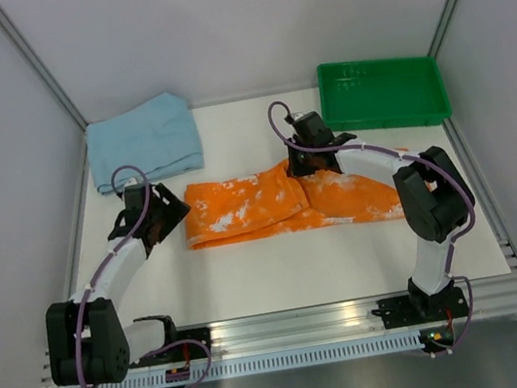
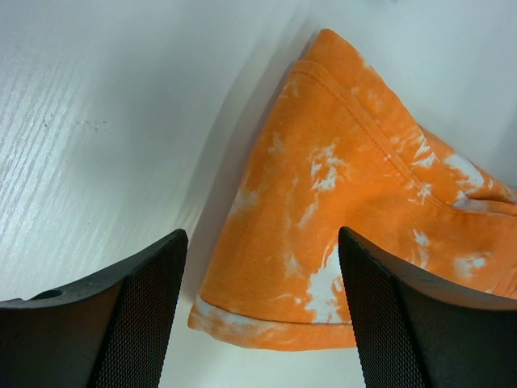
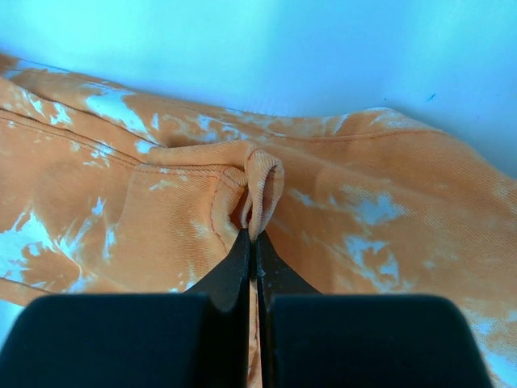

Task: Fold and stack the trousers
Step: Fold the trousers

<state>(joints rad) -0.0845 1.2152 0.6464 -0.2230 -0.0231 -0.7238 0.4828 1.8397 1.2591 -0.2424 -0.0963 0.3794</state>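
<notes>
Trousers (image 1: 242,211) partly under right arm (image 1: 370,155)

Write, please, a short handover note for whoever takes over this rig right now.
Right gripper: shut, pinching a fold of the trousers near their middle.
Left gripper: open at the trousers' left end, gripping nothing.
Trousers: a long strip across the table, apparently folded lengthwise once.
Left to do: fold them shorter into a bundle, then stack.

trousers (image 1: 242,211) partly under right arm (image 1: 362,154), cropped in wrist views
</notes>
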